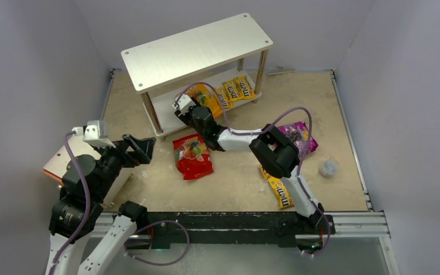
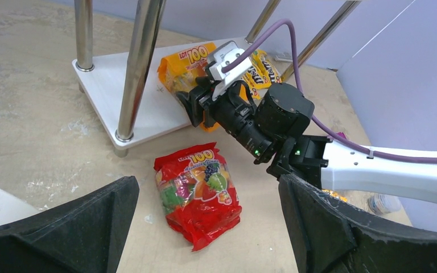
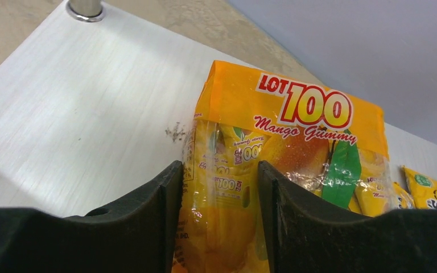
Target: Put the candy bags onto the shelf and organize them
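The shelf (image 1: 195, 51) stands at the back of the table. On its lower board (image 3: 79, 102) lies the orange-yellow candy bag (image 3: 296, 131), next to small yellow M&M's packets (image 1: 238, 89). My right gripper (image 3: 220, 170) reaches under the top board and is half open around the left part of that orange-yellow bag. The red candy bag (image 2: 199, 193) lies flat on the table in front of the shelf. My left gripper (image 2: 206, 187) hovers wide open above and short of it, holding nothing. The purple bag (image 1: 299, 137) and one M&M's packet (image 1: 281, 192) lie at the right, partly under the right arm.
A white box with orange trim (image 1: 63, 157) sits at the left beside the left arm. A small grey cup-like object (image 1: 328, 168) stands at the far right. The shelf's metal posts (image 2: 139, 62) flank the right arm, which stretches across the table's middle.
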{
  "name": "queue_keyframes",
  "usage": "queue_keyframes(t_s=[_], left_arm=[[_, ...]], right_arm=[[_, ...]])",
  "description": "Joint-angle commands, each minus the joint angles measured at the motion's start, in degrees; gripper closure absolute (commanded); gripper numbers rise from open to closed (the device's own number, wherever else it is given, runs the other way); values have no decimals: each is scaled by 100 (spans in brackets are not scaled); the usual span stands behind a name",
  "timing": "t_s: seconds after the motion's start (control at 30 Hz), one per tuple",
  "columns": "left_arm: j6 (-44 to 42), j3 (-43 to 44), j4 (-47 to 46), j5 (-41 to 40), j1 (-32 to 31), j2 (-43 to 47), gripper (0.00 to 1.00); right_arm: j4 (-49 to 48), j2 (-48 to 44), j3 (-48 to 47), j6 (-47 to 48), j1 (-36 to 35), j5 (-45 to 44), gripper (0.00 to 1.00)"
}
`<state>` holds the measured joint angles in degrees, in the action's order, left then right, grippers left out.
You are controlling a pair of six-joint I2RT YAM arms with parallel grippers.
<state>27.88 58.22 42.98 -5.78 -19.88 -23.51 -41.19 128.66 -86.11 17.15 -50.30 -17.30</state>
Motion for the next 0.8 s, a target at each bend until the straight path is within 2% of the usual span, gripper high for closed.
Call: queue_keyframes(t_s=[0.0,0.3,0.57,0.67,0.77], left_arm=[[11,10,-37,46,22,30,0],[79,1,15,46,22,60,0],[101,39,56,65,25,161,0],[119,73,115,85,27,186,0],[134,92,148,88,21,216,0]], right_arm=[[-197,120,-289,-146,79,-611,49],[-457,237,-442,-174,306,-696,43],[-589,-61,-354,-644,312,-600,21],[-602,-427,-104,-813,310,-411,3],[-604,-983,268,-818,277,-165,1]])
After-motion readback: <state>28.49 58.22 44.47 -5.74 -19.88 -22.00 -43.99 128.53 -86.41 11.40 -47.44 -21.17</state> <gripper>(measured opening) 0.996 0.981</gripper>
